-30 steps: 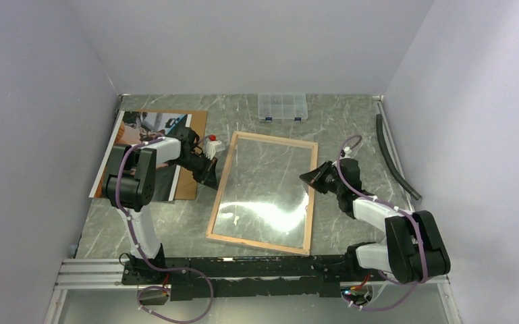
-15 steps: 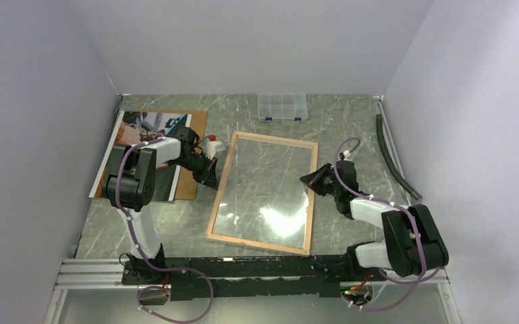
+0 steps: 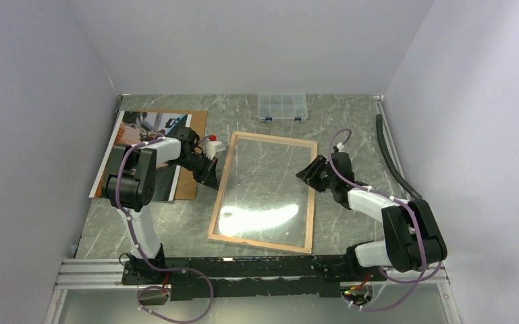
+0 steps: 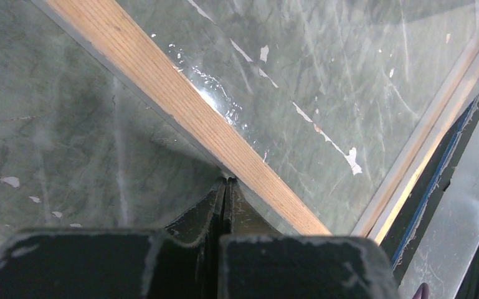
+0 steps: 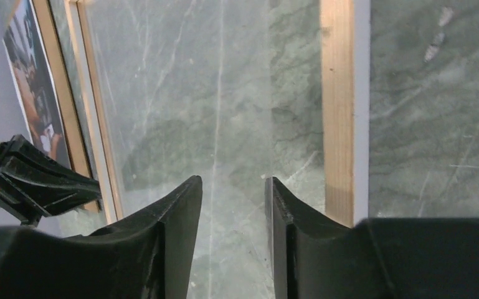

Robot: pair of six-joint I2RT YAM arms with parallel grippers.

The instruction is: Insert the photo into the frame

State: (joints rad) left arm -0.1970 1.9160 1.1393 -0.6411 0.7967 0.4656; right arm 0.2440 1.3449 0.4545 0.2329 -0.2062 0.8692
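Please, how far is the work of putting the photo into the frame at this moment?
Done: the frame lies wood side up, its pane bare. In hand: the shut left claw has its tips at the frame's left edge; the open right claw hangs over its right side, holding nothing. Left: the photo lies on the brown backing board at the left, not yet laid in.

I can't read any text, label, brand or number on any of my three feeds. The photo [image 3: 145, 125] shows only its printed picture, too small for me to make out lettering.
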